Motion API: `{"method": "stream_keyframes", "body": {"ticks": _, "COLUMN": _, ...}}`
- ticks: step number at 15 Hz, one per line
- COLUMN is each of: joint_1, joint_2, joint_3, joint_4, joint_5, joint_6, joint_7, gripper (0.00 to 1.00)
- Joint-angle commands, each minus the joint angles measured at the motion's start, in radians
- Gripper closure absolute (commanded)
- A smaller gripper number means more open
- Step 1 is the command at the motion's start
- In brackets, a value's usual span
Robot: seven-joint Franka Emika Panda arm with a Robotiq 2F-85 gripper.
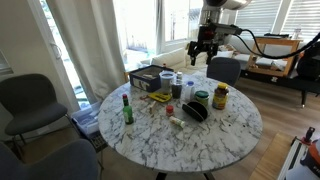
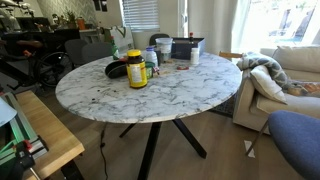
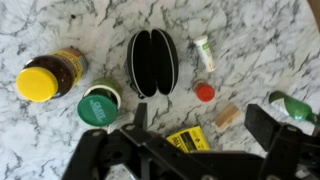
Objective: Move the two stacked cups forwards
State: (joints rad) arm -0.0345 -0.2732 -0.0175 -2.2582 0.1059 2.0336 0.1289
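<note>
We note the arm [image 1: 222, 6] in an exterior view: its topmost visible section is pale, near white, with darker joint housings below. The hand [image 1: 203, 50] is black throughout, a squat body ending in two prongs. Black cables [image 1: 246, 37] loop away from the wrist section. In the wrist view we find the hand [image 3: 200, 115] built of matte black linkage bars and two blocky black fingers [image 3: 262, 125]. Markings and screws are too blurred to make out.
</note>
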Motion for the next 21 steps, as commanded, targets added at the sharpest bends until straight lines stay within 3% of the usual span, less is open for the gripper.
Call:
{"method": "stream_keyframes", "body": {"ticks": 1, "joint_1": -0.029, "joint_2": 0.228, "joint_3": -0.006, "joint_4": 0.179, "joint_5": -0.001, "joint_6": 0.142, "joint_7": 0.117, "gripper": 0.00}}
{"method": "stream_keyframes", "body": {"ticks": 5, "joint_1": -0.017, "joint_2": 0.466, "joint_3": -0.009, "joint_4": 0.396, "joint_5": -0.053, "joint_6": 0.227, "joint_7": 0.193, "gripper": 0.00}}
{"method": "stream_keyframes", "body": {"ticks": 9, "joint_1": 0.003, "joint_2": 0.688, "joint_3": -0.049, "joint_4": 0.637, "joint_5": -0.162, "joint_6": 0.176, "joint_7": 0.224, "gripper": 0.00}}
{"method": "stream_keyframes", "body": {"ticks": 12, "joint_1": -0.014, "joint_2": 0.806, "joint_3": -0.068, "joint_4": 0.791, "joint_5": -0.136, "joint_6": 0.066, "joint_7": 0.192, "gripper": 0.00}}
{"method": "stream_keyframes", "body": {"ticks": 13, "joint_1": -0.003, "joint_2": 0.719, "joint_3": -0.065, "joint_4": 0.662, "joint_5": -0.135, "joint_6": 0.159, "joint_7": 0.196, "gripper": 0.00}}
{"method": "stream_keyframes", "body": {"ticks": 17, "joint_1": -0.008, "joint_2": 0.796, "joint_3": -0.075, "joint_4": 0.766, "joint_5": -0.135, "joint_6": 0.097, "joint_7": 0.195, "gripper": 0.00}}
{"method": "stream_keyframes", "body": {"ticks": 21, "joint_1": -0.009, "joint_2": 0.857, "joint_3": -0.101, "joint_4": 0.801, "joint_5": -0.097, "joint_6": 0.128, "joint_7": 0.350, "gripper": 0.00}}
